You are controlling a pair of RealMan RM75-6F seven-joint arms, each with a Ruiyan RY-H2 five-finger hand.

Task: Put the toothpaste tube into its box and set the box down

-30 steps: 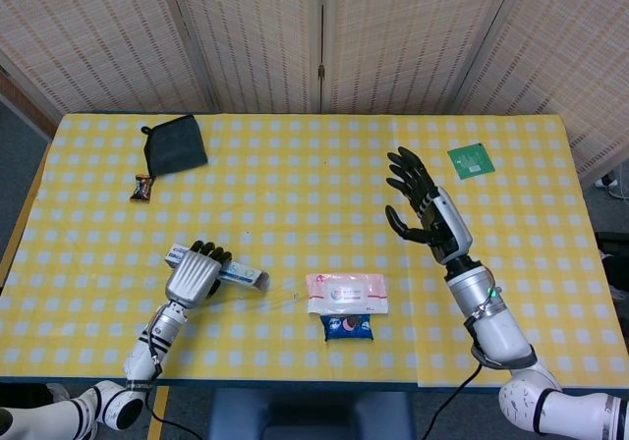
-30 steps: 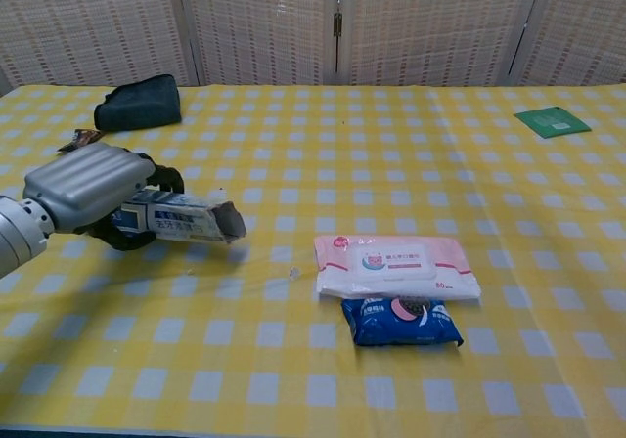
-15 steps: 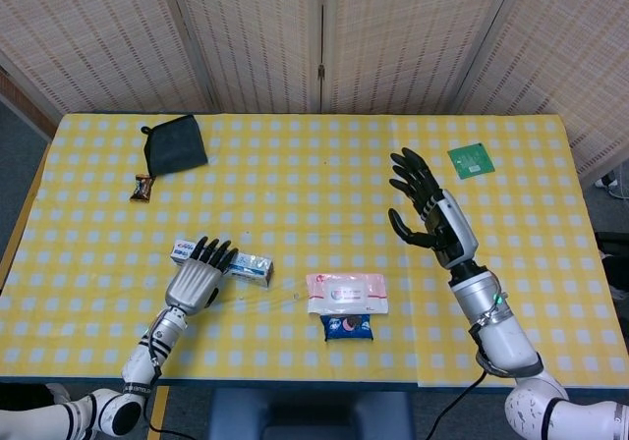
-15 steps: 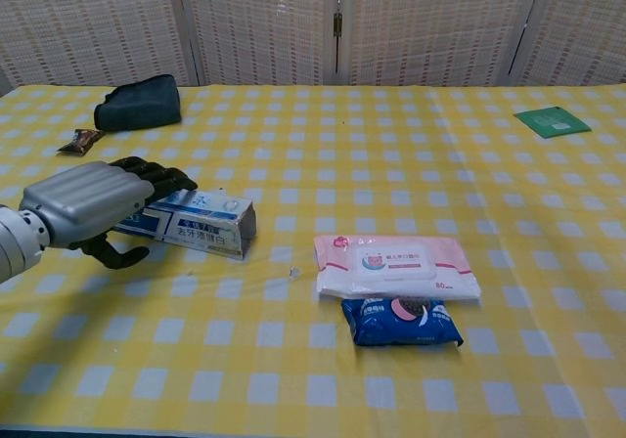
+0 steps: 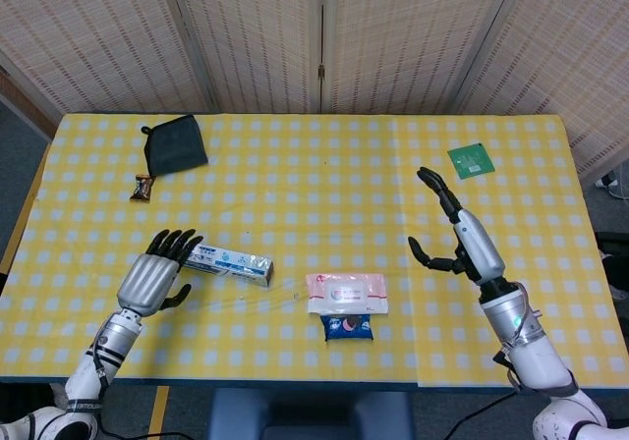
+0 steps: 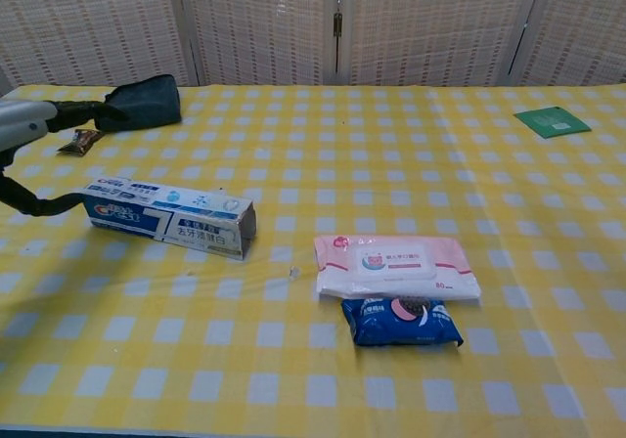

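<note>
The toothpaste box, white and blue, lies flat on the yellow checked tablecloth left of centre. No tube shows outside the box, and I cannot see inside it. My left hand hovers just left of the box with its fingers spread, holding nothing. On the right side my right hand is raised above the table, fingers apart and empty. The chest view does not show the right hand.
A pink pack of wipes and a blue snack pack lie near the front centre. A dark pouch and small brown wrapper sit at back left. A green card lies at back right.
My left hand has let go of the box, which now lies flat, and has drawn back to the left. My right hand has moved right and toward the near edge.
</note>
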